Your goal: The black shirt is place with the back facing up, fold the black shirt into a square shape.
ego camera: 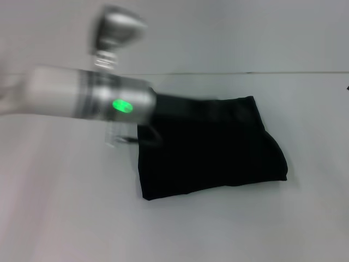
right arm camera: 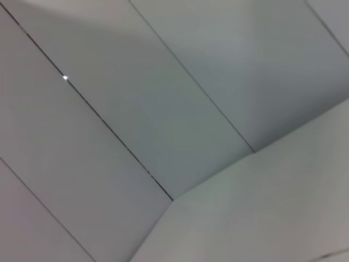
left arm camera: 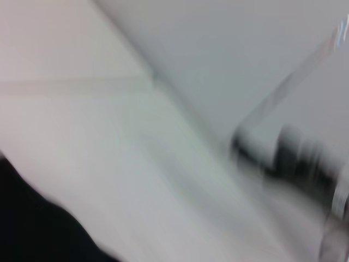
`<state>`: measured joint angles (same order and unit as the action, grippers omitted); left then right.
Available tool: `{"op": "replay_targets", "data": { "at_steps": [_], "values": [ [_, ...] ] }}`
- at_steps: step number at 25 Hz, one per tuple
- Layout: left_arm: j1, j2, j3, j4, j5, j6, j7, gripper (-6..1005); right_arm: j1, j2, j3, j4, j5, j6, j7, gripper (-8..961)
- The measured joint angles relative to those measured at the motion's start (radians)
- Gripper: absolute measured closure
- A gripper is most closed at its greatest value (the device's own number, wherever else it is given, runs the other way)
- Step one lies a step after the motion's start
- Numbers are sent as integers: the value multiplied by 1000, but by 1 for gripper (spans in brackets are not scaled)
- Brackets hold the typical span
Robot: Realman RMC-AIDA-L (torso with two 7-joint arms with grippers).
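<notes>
Left gripper (ego camera: 143, 132) reaches in from the left at the black shirt (ego camera: 210, 150), its dark tip blurred above the cloth; whether it is clenched or released, I cannot tell. The shirt spreads below the claw on the pale table (ego camera: 65, 218), a soft, matte, roughly square fold, bulging along its right side. Right gripper is out of sight.

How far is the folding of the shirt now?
Mostly done: the shirt lies on the table as a compact, roughly square bundle. In hand: nothing; the left gripper is above the shirt. Left: maybe neatening the uneven right edge. The right gripper is out of view.
</notes>
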<state>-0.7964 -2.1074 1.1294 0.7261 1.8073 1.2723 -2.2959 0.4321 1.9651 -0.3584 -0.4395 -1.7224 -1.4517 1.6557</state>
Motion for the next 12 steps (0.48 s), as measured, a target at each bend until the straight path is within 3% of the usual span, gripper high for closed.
{"op": "replay_targets", "data": {
  "at_steps": [2,4,8,12],
  "values": [
    [43,18,-164,3,-1,54,-30,489,11,-13,-10,-5,-29,5,55,28],
    [78,47,-272,-1,11,79,-96,411,28,-28,-25,-21,-76,14,137,27],
    [119,81,-381,1,88,128,-201,253,94,-57,-87,-90,-239,43,372,27],
    [124,95,-476,6,204,194,-236,186,188,-61,-137,-163,-427,56,543,27]
  ]
}}
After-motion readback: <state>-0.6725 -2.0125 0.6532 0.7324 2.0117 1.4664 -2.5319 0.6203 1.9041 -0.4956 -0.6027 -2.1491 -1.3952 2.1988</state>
